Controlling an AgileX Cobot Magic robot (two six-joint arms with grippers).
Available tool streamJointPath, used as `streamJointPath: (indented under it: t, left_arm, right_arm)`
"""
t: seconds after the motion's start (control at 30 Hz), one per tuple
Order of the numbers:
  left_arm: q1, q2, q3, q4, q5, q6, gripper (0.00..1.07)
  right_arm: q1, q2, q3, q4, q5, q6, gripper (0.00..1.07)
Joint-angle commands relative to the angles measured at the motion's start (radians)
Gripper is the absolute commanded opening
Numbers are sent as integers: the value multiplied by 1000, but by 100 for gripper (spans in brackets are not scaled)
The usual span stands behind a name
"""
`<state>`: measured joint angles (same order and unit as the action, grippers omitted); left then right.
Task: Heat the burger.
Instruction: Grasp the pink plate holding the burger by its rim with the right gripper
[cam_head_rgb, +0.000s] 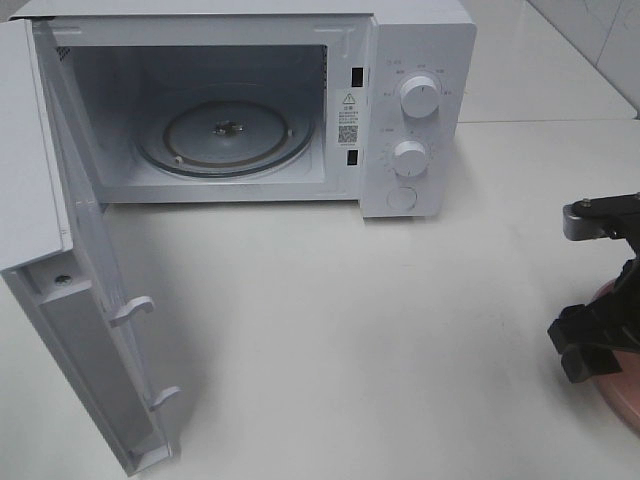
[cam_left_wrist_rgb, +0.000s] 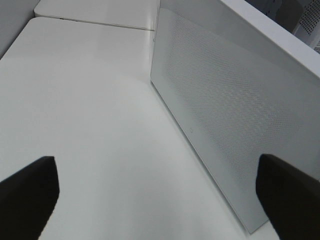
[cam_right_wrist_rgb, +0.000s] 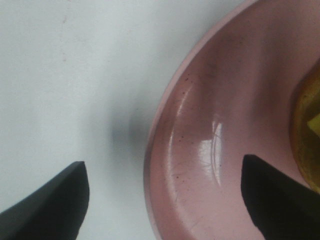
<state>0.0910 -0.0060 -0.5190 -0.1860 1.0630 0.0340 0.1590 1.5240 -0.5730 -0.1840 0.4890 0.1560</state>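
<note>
Bright, even light from above fills all three views, washing the white table (cam_head_rgb: 350, 330) and microwave (cam_head_rgb: 420, 60) pale. It leaves only soft shadows, one beside the open door (cam_head_rgb: 90, 350) and a faint grey smudge next to the pink plate (cam_right_wrist_rgb: 200, 100). The plate's glaze carries a small white glare patch, and the glass turntable (cam_head_rgb: 225, 135) glints weakly. Both wrist views are soft, with dark fingertips (cam_left_wrist_rgb: 30, 195) blurred at their edges and the burger (cam_right_wrist_rgb: 307, 135) a yellow sliver out of focus.
</note>
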Motion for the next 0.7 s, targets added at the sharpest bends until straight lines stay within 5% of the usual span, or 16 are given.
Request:
streamJointPath:
  t: [0.03,0.7]
  left_arm:
    - [2,-1,3,-4,-2,1,100]
    - [2,-1,3,-4,-2,1,100]
  right_arm:
    - [-19,39,3,-9,-22,-3,77]
    - [-19,185,1,-24,-103,-3,76]
